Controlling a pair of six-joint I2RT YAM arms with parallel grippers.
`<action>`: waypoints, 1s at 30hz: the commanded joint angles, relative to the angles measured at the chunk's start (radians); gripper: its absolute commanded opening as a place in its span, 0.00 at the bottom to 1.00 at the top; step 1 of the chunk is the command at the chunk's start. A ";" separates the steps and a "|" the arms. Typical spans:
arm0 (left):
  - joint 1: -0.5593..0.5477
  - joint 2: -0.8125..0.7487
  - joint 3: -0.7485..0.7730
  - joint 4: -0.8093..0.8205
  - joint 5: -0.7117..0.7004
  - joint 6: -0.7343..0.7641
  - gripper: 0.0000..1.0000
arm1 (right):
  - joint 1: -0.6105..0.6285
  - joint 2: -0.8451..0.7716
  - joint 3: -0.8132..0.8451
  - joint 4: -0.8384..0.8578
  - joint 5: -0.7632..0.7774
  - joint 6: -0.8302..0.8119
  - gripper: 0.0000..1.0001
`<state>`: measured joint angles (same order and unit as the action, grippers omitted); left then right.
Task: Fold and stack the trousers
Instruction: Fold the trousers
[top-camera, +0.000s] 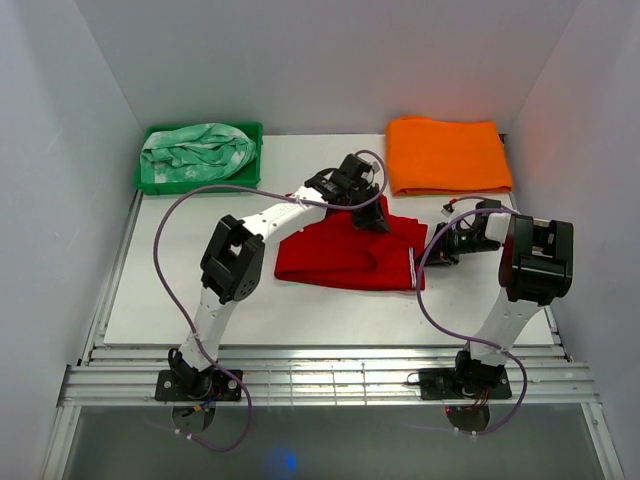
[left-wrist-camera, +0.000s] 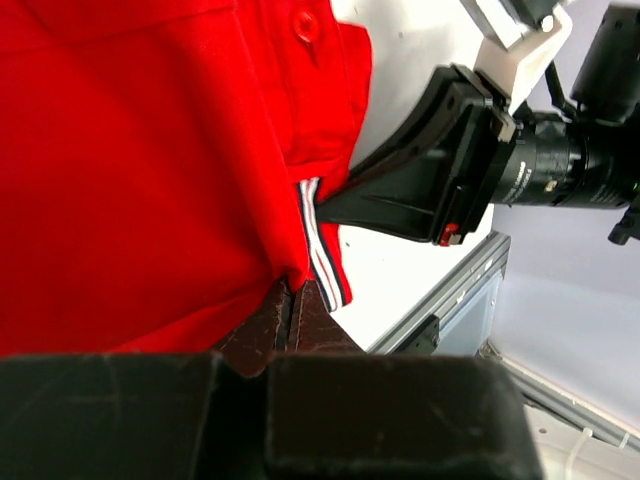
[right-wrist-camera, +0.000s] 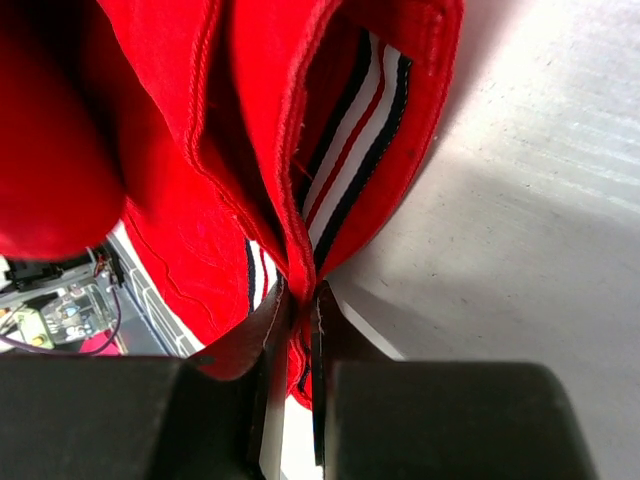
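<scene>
From above, we see bright red soft cloth trousers (top-camera: 340, 258) lying on the white surface (top-camera: 190, 300) between the two arms. They are gathered into a band whose long axis runs left to right. The end with the striped waistband (right-wrist-camera: 350, 150) points right, and both tools are at that end. The left tool (top-camera: 372, 215) reaches across to the far corner, and its wrist view shows the fingers closed flat together on the red hem. The right tool (top-camera: 435, 255) meets the near right corner, fingers pinched shut on the waistband edge (only a thin slit shows between them). The right arm is the nearer to this end, while the left is stretched well out. We judge that the coming fold turns on this: the free leg end lies to the left of both tools, so the held waist would travel leftward along the long axis. A plain orange folded cloth (top-camera: 447, 155) sits well apart at the far right.
</scene>
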<state>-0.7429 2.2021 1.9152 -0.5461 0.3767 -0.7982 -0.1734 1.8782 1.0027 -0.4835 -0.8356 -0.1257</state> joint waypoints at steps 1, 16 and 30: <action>-0.038 -0.019 0.056 0.054 0.019 -0.039 0.00 | 0.015 -0.019 -0.022 0.034 -0.051 0.020 0.08; -0.138 0.028 0.085 0.086 0.024 -0.105 0.00 | 0.028 -0.031 -0.055 0.089 -0.051 0.064 0.08; -0.179 0.120 0.146 0.133 0.050 -0.162 0.00 | 0.038 -0.037 -0.067 0.112 -0.056 0.084 0.08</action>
<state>-0.8883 2.3318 2.0117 -0.4812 0.3756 -0.9218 -0.1635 1.8595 0.9413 -0.3901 -0.8600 -0.0521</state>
